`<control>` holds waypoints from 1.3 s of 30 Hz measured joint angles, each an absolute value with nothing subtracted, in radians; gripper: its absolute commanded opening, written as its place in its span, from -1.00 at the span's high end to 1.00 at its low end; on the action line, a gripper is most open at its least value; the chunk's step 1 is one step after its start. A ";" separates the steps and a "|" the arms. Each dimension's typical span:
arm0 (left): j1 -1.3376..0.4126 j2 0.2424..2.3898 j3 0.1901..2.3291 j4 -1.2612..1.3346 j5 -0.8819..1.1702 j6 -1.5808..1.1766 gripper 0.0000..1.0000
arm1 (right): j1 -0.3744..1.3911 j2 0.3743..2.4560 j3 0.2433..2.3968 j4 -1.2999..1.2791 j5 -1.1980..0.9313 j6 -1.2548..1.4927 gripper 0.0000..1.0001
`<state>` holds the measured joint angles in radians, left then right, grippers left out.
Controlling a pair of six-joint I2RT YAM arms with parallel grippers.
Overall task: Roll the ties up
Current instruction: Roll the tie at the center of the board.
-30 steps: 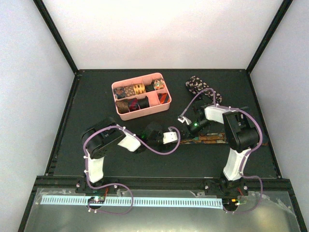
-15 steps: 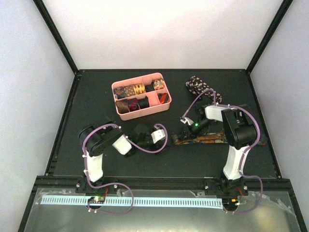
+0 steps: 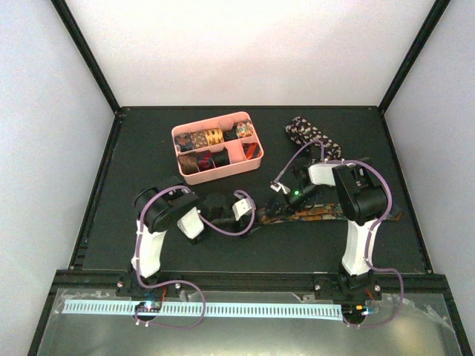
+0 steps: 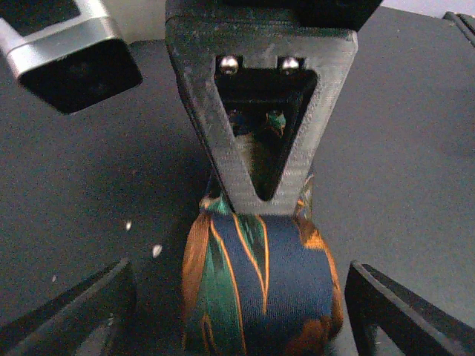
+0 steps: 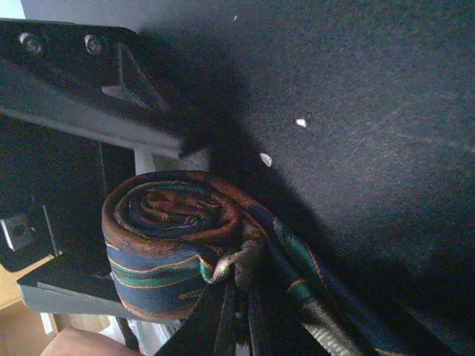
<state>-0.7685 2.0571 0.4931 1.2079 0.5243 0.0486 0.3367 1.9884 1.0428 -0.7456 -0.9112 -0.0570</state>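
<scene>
Left wrist: silky striped tie (image 4: pixel 260 289) coiled into a fat cylinder between spread left fingers (image 4: pixel 82 311); right fingers (image 4: pixel 256 194) pinch it.

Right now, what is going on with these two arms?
They are rolling a patterned necktie. The right gripper is shut on the partly made roll; the left gripper is open, straddling it. The unrolled end lies flat on the mat. Rolled ties sit in the pink tray; a speckled tie lies at the back right.
</scene>
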 measured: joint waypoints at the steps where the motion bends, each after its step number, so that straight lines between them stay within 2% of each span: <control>1: -0.772 2.064 0.503 1.209 0.525 0.049 -0.38 | 0.336 1.988 1.042 -0.744 -0.913 -0.057 0.97; 5: -0.793 2.088 0.543 1.205 0.522 0.052 -0.15 | 0.336 1.988 1.040 -0.741 -0.915 -0.054 0.96; 7: -0.801 2.090 0.556 1.188 0.519 0.059 0.04 | 0.336 1.988 1.039 -0.739 -0.918 -0.054 0.95; 9: -0.808 2.090 0.570 1.158 0.504 0.075 0.23 | 0.336 1.987 1.037 -0.737 -0.918 -0.054 0.87; 12: -0.818 2.080 0.589 1.100 0.482 0.107 0.39 | 0.336 1.981 1.035 -0.735 -0.915 -0.054 0.72; 20: -0.843 1.955 0.636 0.791 0.411 0.235 0.40 | 0.314 1.887 1.023 -0.767 -0.845 -0.112 0.01; 24: -0.860 1.917 0.653 0.684 0.382 0.294 0.40 | 0.305 1.800 1.002 -0.778 -0.843 -0.132 -0.07; 27: -0.869 1.911 0.672 0.637 0.366 0.320 0.40 | 0.313 1.776 0.999 -0.767 -0.881 -0.120 -0.04; 33: -0.879 1.911 0.701 0.587 0.353 0.339 0.40 | 0.360 1.835 0.999 -0.733 -0.912 -0.083 0.14; 36: -0.879 1.911 0.706 0.574 0.353 0.340 0.40 | 0.371 1.856 0.996 -0.722 -0.907 -0.068 0.64; 39: -0.879 1.911 0.711 0.564 0.353 0.340 0.40 | 0.373 1.856 0.996 -0.720 -0.901 -0.052 0.96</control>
<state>-0.8795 1.9106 0.7113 0.5644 0.3531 0.3401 0.3733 1.8561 0.9962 -0.7200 -0.9009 -0.0517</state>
